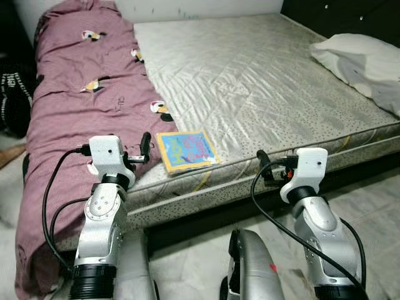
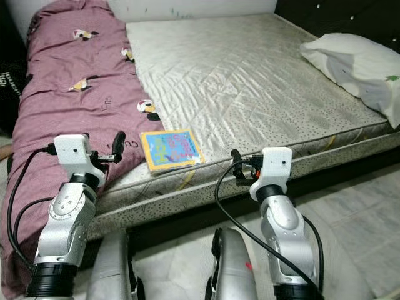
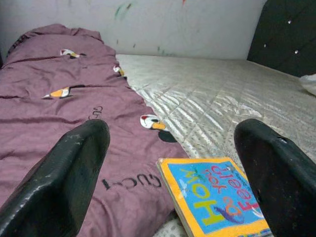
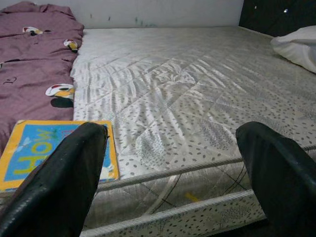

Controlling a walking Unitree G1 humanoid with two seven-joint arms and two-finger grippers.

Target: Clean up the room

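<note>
A thin picture book (image 1: 186, 150) with a blue and yellow cover lies flat near the front edge of the bare grey mattress (image 1: 250, 81). Its left side touches a purple blanket (image 1: 81, 94) with cartoon prints that covers the left strip of the bed and hangs over the edge. My left gripper (image 1: 145, 147) is raised over the blanket just left of the book (image 3: 217, 202), open and holding nothing. My right gripper (image 1: 265, 164) hovers at the mattress's front edge, to the right of the book (image 4: 29, 150), open and holding nothing. A white pillow (image 1: 362, 62) lies at the bed's far right.
A dark padded headboard (image 1: 350, 15) stands at the bed's right end and a white wall runs behind it. A black bag (image 1: 12, 94) sits on the floor at the left. Pale tiled floor (image 1: 369, 194) lies in front of the bed.
</note>
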